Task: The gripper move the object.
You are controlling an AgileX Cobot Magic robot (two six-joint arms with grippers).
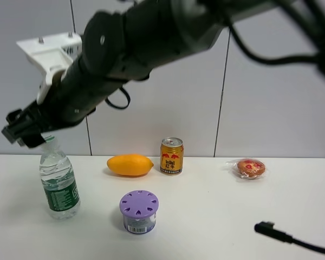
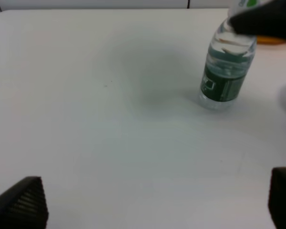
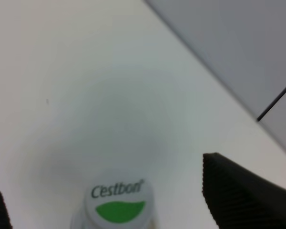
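The clear water bottle [image 1: 58,187] with a green label stands upright on the white table [image 1: 216,216] at the left. My right gripper [image 1: 23,132], a black claw under a white bracket, reaches across and hangs just above the bottle's cap. In the right wrist view it [image 3: 105,191] is open, with the white cap [image 3: 118,205] between and below its fingers, untouched. My left gripper [image 2: 152,191] is open and empty low over bare table; the bottle [image 2: 226,67] stands well ahead of it. The left gripper is out of the exterior high view.
An orange mango [image 1: 130,164], a gold drink can [image 1: 171,156] and a wrapped round snack [image 1: 251,168] lie along the back. A purple-lidded tub [image 1: 138,211] stands right of the bottle. A black cable end [image 1: 287,235] hangs at the front right.
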